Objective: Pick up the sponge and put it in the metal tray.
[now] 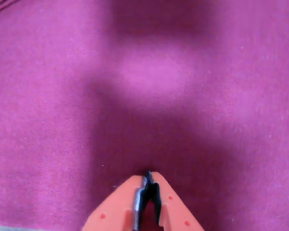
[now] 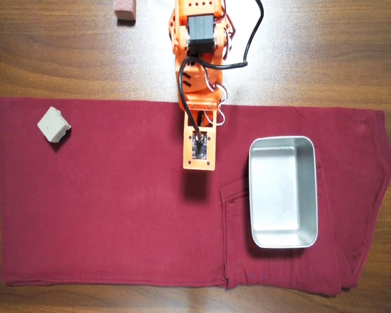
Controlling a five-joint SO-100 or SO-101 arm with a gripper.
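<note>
The sponge, a small beige-grey block, lies on the maroon cloth at the far left in the overhead view. The metal tray is a shiny silver pan on the cloth at the right, with nothing in it. My orange arm reaches down from the top middle, between the two and apart from both. In the wrist view my gripper has its orange jaws pressed together with nothing between them, above bare cloth. Sponge and tray are out of the wrist view.
The maroon cloth, folded trousers with a pocket seam, covers most of the wooden table. A pinkish-brown block sits at the top edge, left of the arm's base. A black cable loops by the arm.
</note>
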